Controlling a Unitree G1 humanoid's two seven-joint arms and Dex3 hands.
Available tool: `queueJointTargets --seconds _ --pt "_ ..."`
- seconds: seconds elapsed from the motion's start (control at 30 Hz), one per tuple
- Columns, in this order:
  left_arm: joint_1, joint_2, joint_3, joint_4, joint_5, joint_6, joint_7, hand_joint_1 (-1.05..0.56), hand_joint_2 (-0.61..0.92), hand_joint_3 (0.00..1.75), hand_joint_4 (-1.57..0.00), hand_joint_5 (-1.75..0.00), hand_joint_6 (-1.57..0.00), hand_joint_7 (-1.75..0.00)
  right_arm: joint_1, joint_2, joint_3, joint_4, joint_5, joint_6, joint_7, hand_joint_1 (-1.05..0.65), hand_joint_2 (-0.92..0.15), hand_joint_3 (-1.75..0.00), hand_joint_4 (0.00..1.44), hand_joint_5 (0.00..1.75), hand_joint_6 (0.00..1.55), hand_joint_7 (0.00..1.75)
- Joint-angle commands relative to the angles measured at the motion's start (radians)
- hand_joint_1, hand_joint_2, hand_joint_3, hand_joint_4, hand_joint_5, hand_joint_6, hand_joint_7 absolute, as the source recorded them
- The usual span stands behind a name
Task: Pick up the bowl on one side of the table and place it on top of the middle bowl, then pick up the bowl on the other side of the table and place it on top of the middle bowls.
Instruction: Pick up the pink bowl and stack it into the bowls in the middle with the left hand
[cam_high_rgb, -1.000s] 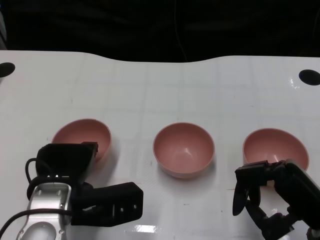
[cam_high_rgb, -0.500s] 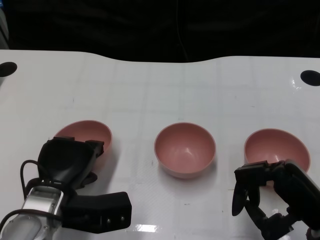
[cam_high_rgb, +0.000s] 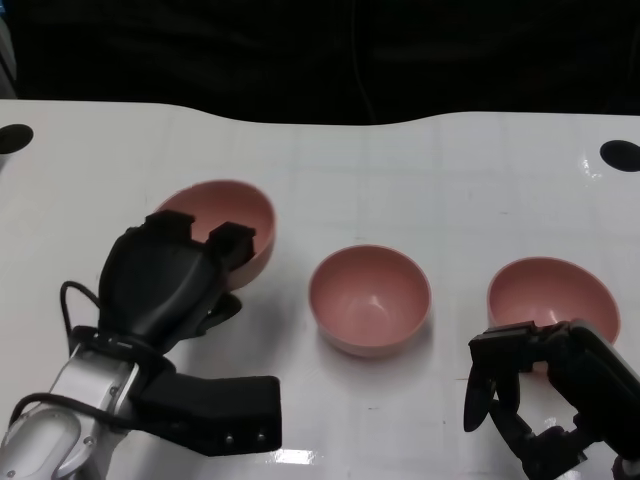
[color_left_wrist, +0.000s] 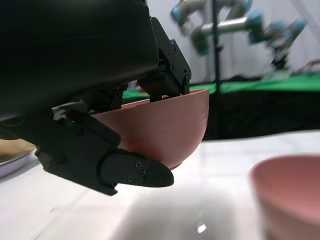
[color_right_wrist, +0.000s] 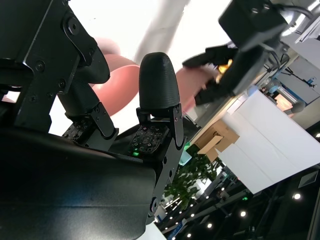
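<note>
Now I see my left hand (cam_high_rgb: 175, 275) grasping the left pink bowl (cam_high_rgb: 232, 222), fingers over its near rim and the thumb under its wall; in the left wrist view the bowl (color_left_wrist: 165, 127) hangs clear of the white table (cam_high_rgb: 420, 170). It sits up and to the left of the middle bowl (cam_high_rgb: 369, 298), not touching it. My right hand (cam_high_rgb: 545, 400) hangs just in front of the right bowl (cam_high_rgb: 551, 290), holding nothing, its fingers loosely curled and apart.

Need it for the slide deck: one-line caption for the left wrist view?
Left robot hand grips a pink bowl lifted off the white table.
</note>
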Motion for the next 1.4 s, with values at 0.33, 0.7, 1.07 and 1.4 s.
queueJointTargets --seconds 0.33,0.7,1.07,1.4 --pt "-0.048 -0.003 -0.016 -0.103 -0.037 -0.121 -0.094 -0.24 0.62 0.55 -0.88 -1.70 -0.99 -1.02 0.008 -0.006 -0.001 0.002 0.009 -0.008 -0.002 0.23 -0.06 -1.69 0.95 1.74 0.93 1.30" --pt "-0.124 -0.074 -0.087 -0.040 0.003 -0.151 -0.116 -0.27 0.56 0.69 -0.90 -1.70 -0.94 -1.19 0.001 -0.008 -0.002 0.016 0.003 -0.018 -0.005 0.20 -0.06 -1.68 0.95 1.74 0.91 1.30" --pt "-0.171 -0.126 -0.130 0.057 -0.026 -0.168 -0.191 -0.28 0.61 0.71 -0.89 -1.60 -0.84 -1.24 -0.001 -0.007 -0.002 0.019 0.004 -0.021 -0.004 0.22 -0.07 -1.66 0.95 1.75 0.92 1.30" --pt "-0.199 -0.151 -0.139 0.149 -0.100 -0.167 -0.322 -0.33 0.89 0.32 -0.69 -0.83 -0.71 -0.48 0.000 -0.008 0.000 0.014 0.003 -0.015 -0.001 0.24 -0.06 -1.65 0.95 1.75 0.92 1.28"
